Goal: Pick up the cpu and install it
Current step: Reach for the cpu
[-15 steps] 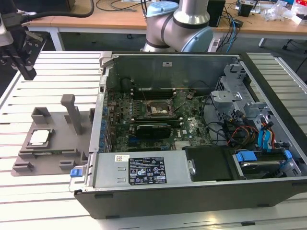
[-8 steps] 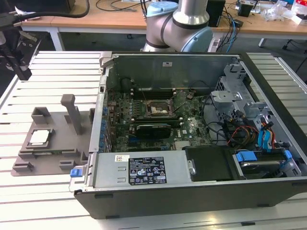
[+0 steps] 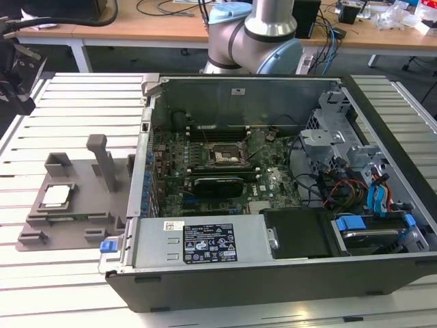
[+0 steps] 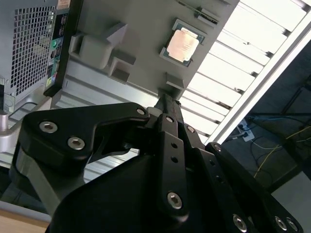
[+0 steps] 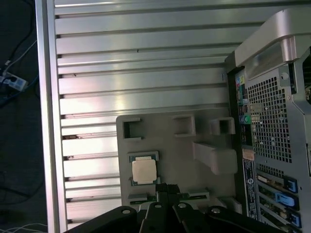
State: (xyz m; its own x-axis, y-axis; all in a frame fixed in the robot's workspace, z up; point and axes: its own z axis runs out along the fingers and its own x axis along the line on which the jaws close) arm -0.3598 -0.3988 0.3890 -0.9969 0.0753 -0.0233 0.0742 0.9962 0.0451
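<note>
The cpu (image 3: 56, 196), a small square chip with a shiny metal top, lies flat in a recess of the grey plastic tray (image 3: 75, 219) at the exterior view's left. It also shows in both wrist views, cpu (image 4: 183, 45) and cpu (image 5: 144, 171). My black gripper (image 4: 165, 99) hangs well above the tray, apart from the chip, with its fingers pressed together and nothing between them. In the first wrist view the gripper (image 5: 166, 188) has its tips well above the chip. The black socket frame (image 3: 225, 154) sits on the motherboard inside the open computer case (image 3: 273, 260).
The tray has raised posts (image 3: 102, 157) and blocks around the chip. The case's metal side wall (image 3: 140, 171) stands right beside the tray. Cables and drive cages (image 3: 355, 178) fill the case's far side. A slatted aluminium table (image 3: 75, 102) lies beneath everything.
</note>
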